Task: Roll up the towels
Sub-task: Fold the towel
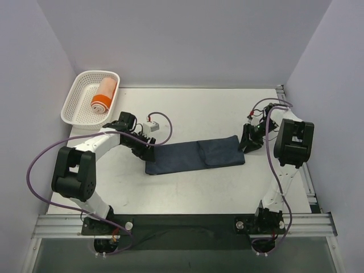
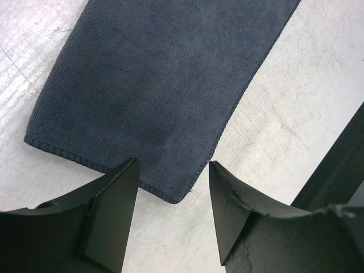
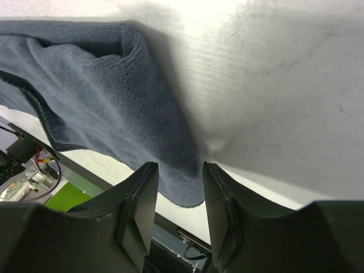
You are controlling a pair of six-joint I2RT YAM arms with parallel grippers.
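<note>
The navy-blue towel lies flat as a long strip across the middle of the table, its right part folded over. The orange towel with a white band lies rolled inside the basket. My left gripper is open at the strip's left end; in the left wrist view the towel's corner lies just ahead of the open gripper. My right gripper is open at the strip's right end; in the right wrist view the towel's edge reaches between the open gripper's jaws.
A white lattice basket stands at the back left corner. A small white and red device with a purple cable sits behind the left gripper. A metal rail runs along the right table edge.
</note>
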